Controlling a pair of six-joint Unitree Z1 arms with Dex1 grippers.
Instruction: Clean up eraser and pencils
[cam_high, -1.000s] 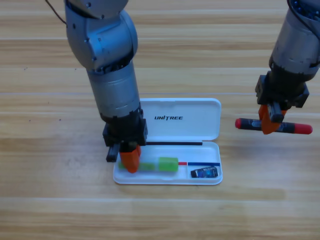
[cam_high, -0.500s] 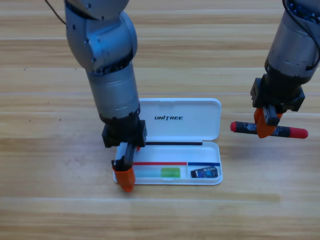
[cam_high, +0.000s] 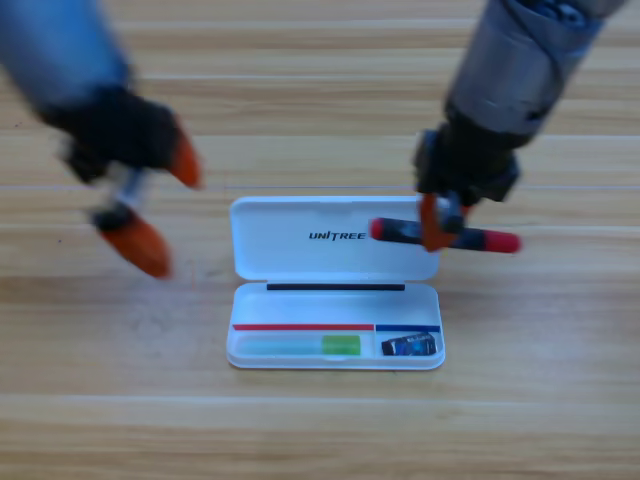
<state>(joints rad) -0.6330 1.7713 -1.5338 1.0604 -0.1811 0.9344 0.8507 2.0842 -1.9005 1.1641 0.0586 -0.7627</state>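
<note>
The white case (cam_high: 250, 300) lies open at the table's middle. In its long tray lies the pale green pencil (cam_high: 300, 346), and the small dark eraser (cam_high: 409, 345) sits in the right compartment. My right gripper (cam_high: 438, 222) hangs over the lid's right end, shut on the black pencil with red ends (cam_high: 447, 236), which it holds level. Left of the case and apart from it, my left gripper (cam_high: 158, 205) is open and holds nothing.
The case's lid (cam_high: 335, 238) stands open behind the tray, with UNITREE printed on it. Bare wooden table (cam_high: 320, 430) surrounds the case.
My left gripper has let go of the green pencil in the tray and pulled away up and to the left. The right gripper has carried the black pencil left, over the lid.
</note>
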